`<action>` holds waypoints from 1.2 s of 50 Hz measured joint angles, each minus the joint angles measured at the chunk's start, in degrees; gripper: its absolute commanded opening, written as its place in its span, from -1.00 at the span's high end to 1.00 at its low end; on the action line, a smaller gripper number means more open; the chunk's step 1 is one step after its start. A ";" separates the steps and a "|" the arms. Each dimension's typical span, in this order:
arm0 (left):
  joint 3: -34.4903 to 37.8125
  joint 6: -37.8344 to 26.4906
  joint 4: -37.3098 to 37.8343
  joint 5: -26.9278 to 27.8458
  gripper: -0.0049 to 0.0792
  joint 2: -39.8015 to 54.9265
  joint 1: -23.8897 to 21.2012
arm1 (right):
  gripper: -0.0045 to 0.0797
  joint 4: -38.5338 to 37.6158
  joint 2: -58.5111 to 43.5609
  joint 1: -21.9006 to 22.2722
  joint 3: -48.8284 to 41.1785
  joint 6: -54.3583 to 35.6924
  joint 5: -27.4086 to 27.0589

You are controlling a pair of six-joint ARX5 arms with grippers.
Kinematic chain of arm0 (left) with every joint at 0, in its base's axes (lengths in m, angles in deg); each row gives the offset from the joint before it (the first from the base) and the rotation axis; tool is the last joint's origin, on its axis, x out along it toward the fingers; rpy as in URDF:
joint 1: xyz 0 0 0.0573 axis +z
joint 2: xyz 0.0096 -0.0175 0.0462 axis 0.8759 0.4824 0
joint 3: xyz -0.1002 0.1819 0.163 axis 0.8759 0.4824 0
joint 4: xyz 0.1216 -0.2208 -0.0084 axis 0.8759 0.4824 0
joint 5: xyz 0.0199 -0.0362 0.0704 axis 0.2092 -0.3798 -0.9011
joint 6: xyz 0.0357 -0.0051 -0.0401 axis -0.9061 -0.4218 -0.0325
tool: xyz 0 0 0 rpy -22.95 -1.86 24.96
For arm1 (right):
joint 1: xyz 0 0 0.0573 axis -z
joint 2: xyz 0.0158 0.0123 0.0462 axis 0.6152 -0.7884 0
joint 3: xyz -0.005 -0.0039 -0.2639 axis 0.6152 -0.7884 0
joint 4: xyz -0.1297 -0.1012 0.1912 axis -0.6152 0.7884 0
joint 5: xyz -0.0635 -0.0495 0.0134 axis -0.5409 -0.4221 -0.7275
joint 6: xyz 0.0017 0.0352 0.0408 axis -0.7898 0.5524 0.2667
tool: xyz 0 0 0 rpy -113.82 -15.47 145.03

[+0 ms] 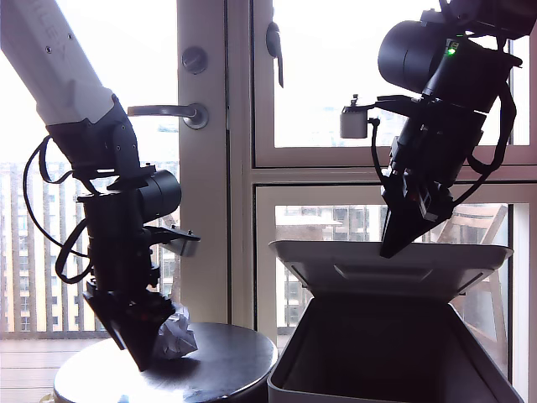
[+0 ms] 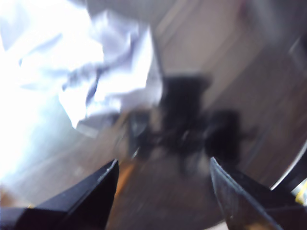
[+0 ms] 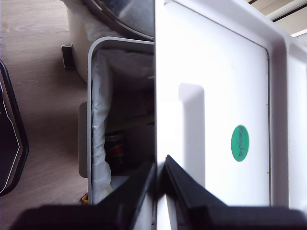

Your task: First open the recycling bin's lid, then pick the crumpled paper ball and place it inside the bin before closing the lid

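The crumpled paper ball point(image 1: 176, 334) sits on the round bench point(image 1: 226, 363), just beside my first gripper point(image 2: 163, 175), whose jaws stand apart and empty with the ball ahead and off to one side of them. My second gripper point(image 3: 160, 170) pinches the lid point(image 1: 394, 267) by its edge, holding the recycling bin point(image 1: 394, 369) open. A green sticker point(image 3: 240, 143) marks the lid, its writing unreadable.

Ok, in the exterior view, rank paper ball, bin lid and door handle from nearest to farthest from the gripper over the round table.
1. Crumpled paper ball, beside my first gripper
2. Door handle, above
3. Lid, exterior view's right
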 measured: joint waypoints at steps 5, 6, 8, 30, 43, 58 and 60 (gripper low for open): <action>0.00 0.00 0.87 -2.10 -0.36 0.00 0.39 | 0.92 0.00 0.00 0.00 0.00 -0.02 0.04; 0.00 0.00 0.90 -2.25 -0.34 0.00 0.39 | 0.92 0.00 0.00 0.00 0.00 -0.02 0.04; 0.00 -0.22 0.83 -2.34 -0.31 0.00 0.48 | 0.92 -0.04 0.00 0.00 0.00 0.00 0.07; 0.00 -8.96 -5.16 0.15 -0.30 -2.10 -0.17 | 0.92 -0.26 0.00 0.02 0.00 0.94 0.09; 0.00 -11.56 -7.45 5.77 -0.30 -2.80 -0.55 | 0.92 -0.28 0.00 0.02 0.00 1.09 0.09; 0.00 -11.87 -11.96 9.64 -0.30 -2.80 -1.14 | 0.92 -0.28 0.00 0.02 0.00 1.09 0.09; 0.00 -12.28 -11.89 9.92 -0.30 -2.80 -1.14 | 0.92 -0.28 0.00 0.02 0.00 1.09 0.09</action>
